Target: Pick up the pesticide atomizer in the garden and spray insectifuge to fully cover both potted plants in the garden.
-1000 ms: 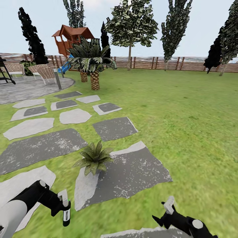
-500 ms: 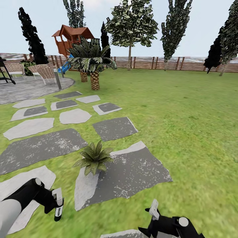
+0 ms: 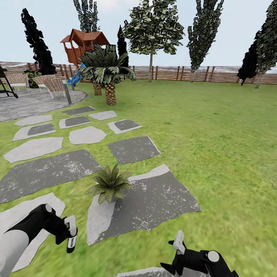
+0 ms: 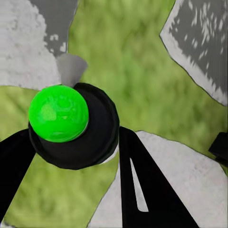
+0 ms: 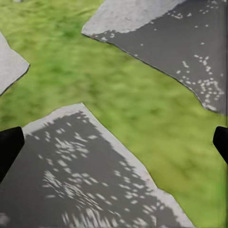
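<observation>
My left pincer (image 3: 70, 235) is clenched on the pesticide atomizer (image 4: 59, 113), which I judge light, rigid and slick. Grip the body below the green cap. My right pincer (image 3: 178, 243) is released. One potted plant (image 3: 109, 184) stands near, ahead.

Rough, speckled grey stone on the stepping stones (image 3: 150, 200). Soft matt grass across the lawn (image 3: 215, 146). Brown slatted wood along the far fence (image 3: 192, 73). Glossy green cap (image 4: 58, 113) above smooth black plastic.

Your potted plant (image 3: 110, 184) sits at the left edge of the nearest stepping stone (image 3: 154, 202). More stones (image 3: 50, 169) lie left and behind it, and the palm (image 3: 107, 73) stands beyond them before the fence (image 3: 184, 73).
</observation>
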`<state>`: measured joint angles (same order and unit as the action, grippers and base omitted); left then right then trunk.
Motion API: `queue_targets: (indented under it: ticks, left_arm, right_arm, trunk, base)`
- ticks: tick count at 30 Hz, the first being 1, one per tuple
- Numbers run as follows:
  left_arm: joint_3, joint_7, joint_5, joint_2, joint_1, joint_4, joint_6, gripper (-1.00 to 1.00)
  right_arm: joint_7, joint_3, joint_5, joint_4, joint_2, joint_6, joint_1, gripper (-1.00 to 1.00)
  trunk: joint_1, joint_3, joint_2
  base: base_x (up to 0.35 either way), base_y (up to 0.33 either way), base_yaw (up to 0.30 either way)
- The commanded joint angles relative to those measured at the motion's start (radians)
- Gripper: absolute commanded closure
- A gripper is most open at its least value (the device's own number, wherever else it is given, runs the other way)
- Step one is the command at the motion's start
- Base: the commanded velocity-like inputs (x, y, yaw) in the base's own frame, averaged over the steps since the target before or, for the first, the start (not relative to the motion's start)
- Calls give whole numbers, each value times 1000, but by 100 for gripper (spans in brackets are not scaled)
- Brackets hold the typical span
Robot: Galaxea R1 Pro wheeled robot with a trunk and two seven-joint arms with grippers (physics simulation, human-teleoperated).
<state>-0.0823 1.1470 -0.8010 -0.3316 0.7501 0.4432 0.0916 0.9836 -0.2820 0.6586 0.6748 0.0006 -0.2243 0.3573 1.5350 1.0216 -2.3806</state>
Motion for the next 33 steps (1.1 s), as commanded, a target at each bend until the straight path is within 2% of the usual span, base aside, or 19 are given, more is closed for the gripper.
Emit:
queue_targets:
  ticks: [1, 4, 6, 7, 10, 14, 15, 16, 18, 19, 21, 25, 28, 29, 31, 33]
  left_arm:
    - [-6, 3, 1, 17, 0, 2, 10, 100]
    - [-7, 3, -1, 45, 0, 3, 10, 100]
    - [-9, 2, -12, 72, 0, 2, 10, 100]
    - [-11, 2, -25, 83, 0, 2, 11, 100]
    - [-19, 2, -45, 116, 0, 0, 11, 100]
    - [-22, 2, -50, 150, -1, -4, 11, 100]
    - [-22, 2, -60, 168, -1, -6, 11, 100]
    - [-22, 2, -70, 175, -1, -7, 11, 100]
    - [-21, 2, -109, 200, -1, -10, 11, 100]
    - [-21, 2, -122, 207, -1, -11, 11, 100]
    - [-21, 2, -143, 220, -1, -13, 10, 100]
    - [-21, 3, -153, 239, -3, -14, 6, 100]
    - [-27, 3, -155, 256, -6, -14, 4, 100]
    - [-38, 3, -155, 263, -6, -14, 5, 100]
    - [-91, 1, -154, 281, -6, -15, 9, 100]
    - [-120, 0, -151, 295, -6, -15, 12, 100]
  right_arm:
    - [5, -5, 9, 48, 1, -5, 1, -100]
    - [6, -4, 9, 49, 1, -4, 11, -100]
    - [5, 14, 9, 49, 1, -3, 20, -100]
    - [5, 30, 9, 49, 1, -3, 24, 100]
    - [6, 53, 7, 49, 3, -3, 28, 100]
    - [6, 64, 7, 49, 8, -4, 29, 100]
    - [6, 108, 7, 49, 9, -4, 29, 100]
    - [6, 137, 7, 49, 9, -4, 29, 100]
    - [5, 217, 5, 50, 15, -3, 29, 100]
    - [5, 238, 5, 50, 21, -3, 29, 100]
    - [6, 253, 4, 51, 34, -3, 29, 100]
    - [6, 263, 4, 51, 51, -4, 29, 100]
    - [6, 266, 3, 53, 54, -4, 31, 100]
    - [6, 266, 3, 53, 54, -4, 31, 100]
    - [7, 267, 1, 54, 58, -4, 45, 100]
    - [36, 267, 1, 54, 76, -3, 65, 100]
  trunk:
    - [0, 1, 0]
    - [0, 1, 0]
    - [0, 1, 0]
    - [0, 1, 0]
    - [0, 1, 0]
    - [0, 1, 0]
    - [0, 1, 0]
    - [0, 1, 0]
    - [0, 1, 0]
    - [0, 1, 0]
    - [0, 1, 0]
    - [0, 1, 0]
    - [0, 1, 0]
    - [0, 1, 0]
    - [0, 1, 0]
    - [0, 1, 0]
  base:
    - [0, 0, 0]
    - [0, 0, 0]
    - [0, 0, 0]
    - [0, 0, 0]
    - [0, 0, 0]
    - [0, 0, 0]
    - [0, 0, 0]
    - [0, 0, 0]
    - [0, 0, 0]
    - [0, 0, 0]
    - [0, 0, 0]
    - [0, 0, 0]
    - [0, 0, 0]
    - [0, 0, 0]
    - [0, 0, 0]
    - [0, 0, 0]
